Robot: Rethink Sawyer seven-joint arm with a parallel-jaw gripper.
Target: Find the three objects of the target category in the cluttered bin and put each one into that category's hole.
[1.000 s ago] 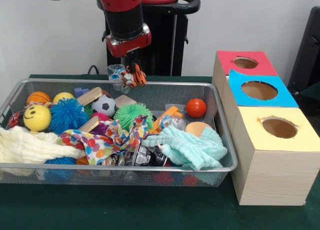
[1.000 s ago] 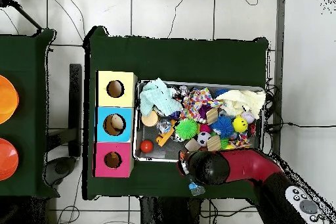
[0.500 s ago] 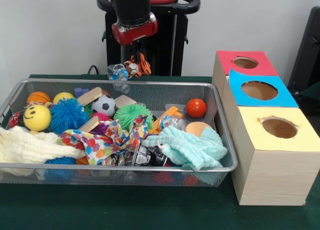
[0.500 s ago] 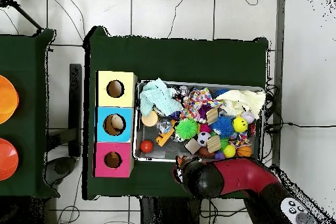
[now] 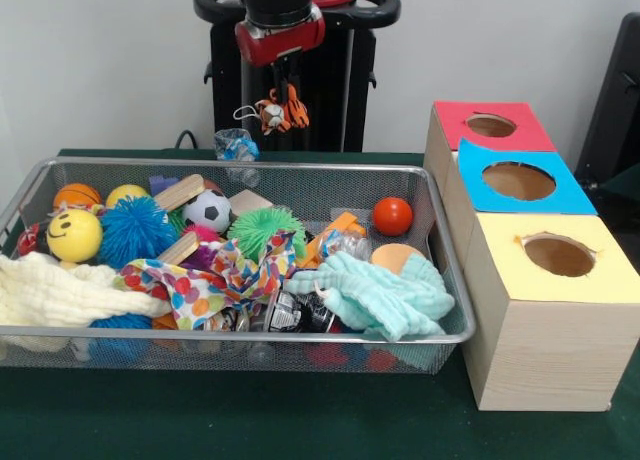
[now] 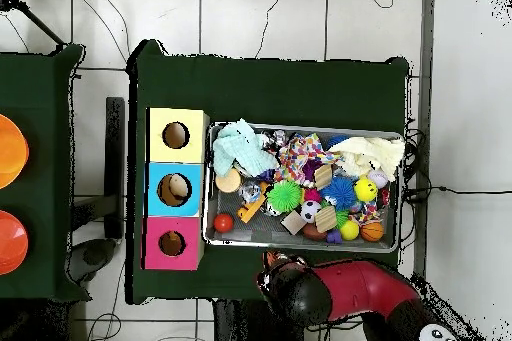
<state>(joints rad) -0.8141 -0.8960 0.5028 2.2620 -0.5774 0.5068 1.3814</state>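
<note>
A small orange striped tiger toy (image 5: 281,111) hangs in the air above and behind the far rim of the wire bin (image 5: 446,280), with my gripper (image 5: 281,88) shut on it. In the overhead view the red arm (image 6: 340,292) lies outside the bin's (image 6: 208,187) near side and covers the gripper and toy. Beside the bin stand three wooden boxes with holes: red top (image 5: 490,125), blue top (image 5: 518,180), yellow top (image 5: 558,254). From above they line up as yellow (image 6: 176,135), blue (image 6: 174,189) and red (image 6: 172,243).
The bin is packed with a red ball (image 5: 392,216), soccer ball (image 5: 208,209), green spiky ball (image 5: 262,227), blue spiky ball (image 5: 135,230), smiley ball (image 5: 73,235), mint cloth (image 5: 385,293), cream cloth (image 5: 60,290) and patterned cloth (image 5: 215,275). A clear plastic piece (image 5: 236,145) sits at the far rim.
The gripper has risen and shifted right in the front view, carrying the tiger toy up and away from the bin's far rim. The bin's contents have not moved.
</note>
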